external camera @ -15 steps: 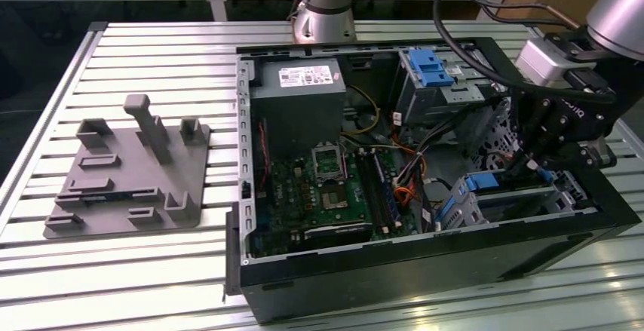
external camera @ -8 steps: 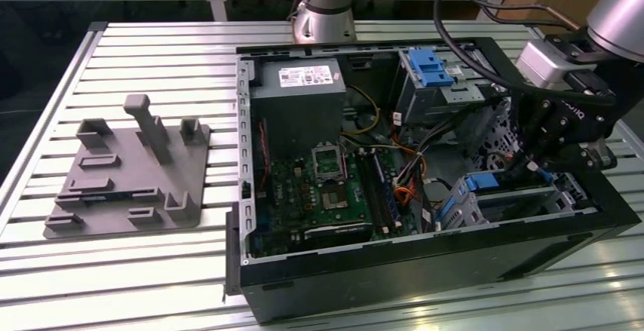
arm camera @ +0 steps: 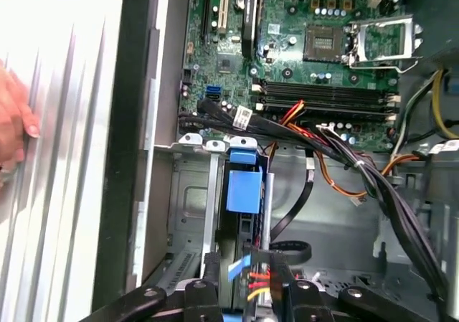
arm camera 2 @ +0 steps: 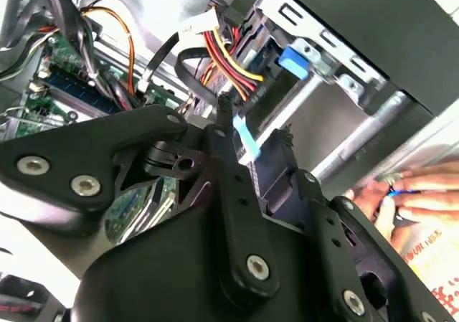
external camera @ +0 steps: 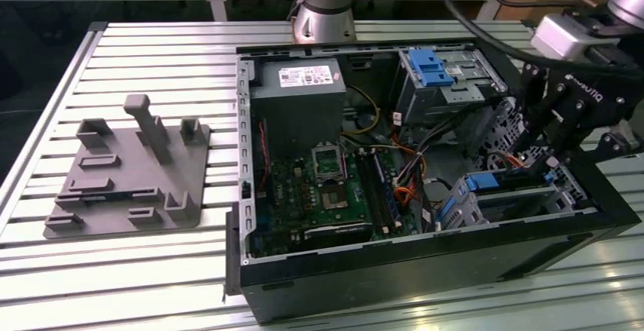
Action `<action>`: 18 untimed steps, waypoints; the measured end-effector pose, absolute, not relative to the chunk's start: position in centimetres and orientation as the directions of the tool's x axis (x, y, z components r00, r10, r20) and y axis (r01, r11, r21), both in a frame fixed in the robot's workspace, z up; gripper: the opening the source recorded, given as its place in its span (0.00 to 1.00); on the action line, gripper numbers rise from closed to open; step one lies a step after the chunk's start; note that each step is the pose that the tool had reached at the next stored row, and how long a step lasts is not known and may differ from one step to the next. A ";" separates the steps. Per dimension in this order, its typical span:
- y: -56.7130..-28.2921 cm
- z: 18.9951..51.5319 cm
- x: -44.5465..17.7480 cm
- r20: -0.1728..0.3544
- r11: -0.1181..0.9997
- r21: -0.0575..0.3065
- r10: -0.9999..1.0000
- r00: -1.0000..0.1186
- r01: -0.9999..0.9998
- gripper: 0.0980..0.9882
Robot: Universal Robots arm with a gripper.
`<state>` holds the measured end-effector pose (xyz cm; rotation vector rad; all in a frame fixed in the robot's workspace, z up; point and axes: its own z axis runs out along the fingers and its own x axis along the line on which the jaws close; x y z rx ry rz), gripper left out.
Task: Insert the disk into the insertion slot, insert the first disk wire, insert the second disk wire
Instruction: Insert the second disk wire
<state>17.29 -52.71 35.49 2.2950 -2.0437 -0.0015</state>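
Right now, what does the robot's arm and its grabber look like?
The arm is a smooth silver-grey tube with rounded joints, and black cables loop along it. The gripper is matte black, built from flat angular plates joined by round silver screws. A light grey box sits above it at the wrist.

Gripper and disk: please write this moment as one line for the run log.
gripper: at the disk's cable end, by red-yellow wires | disk: seated in insertion slot | person's hand: on table beside case

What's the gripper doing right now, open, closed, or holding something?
Gripper: part open around a black wire connector with a light blue tab, at the bright-blue-bracketed disk.
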 end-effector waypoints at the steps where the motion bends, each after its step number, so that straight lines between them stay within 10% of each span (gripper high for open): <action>1: -52.7 35.9 17.3 0.045 -0.114 0.052 -0.992 0.116 -0.992 0.34; 13: -52.6 39.1 17.3 0.047 -0.114 0.051 -0.992 0.116 -0.992 0.33; 18: -52.6 39.1 17.3 0.047 -0.114 0.051 -0.992 0.116 -0.992 0.06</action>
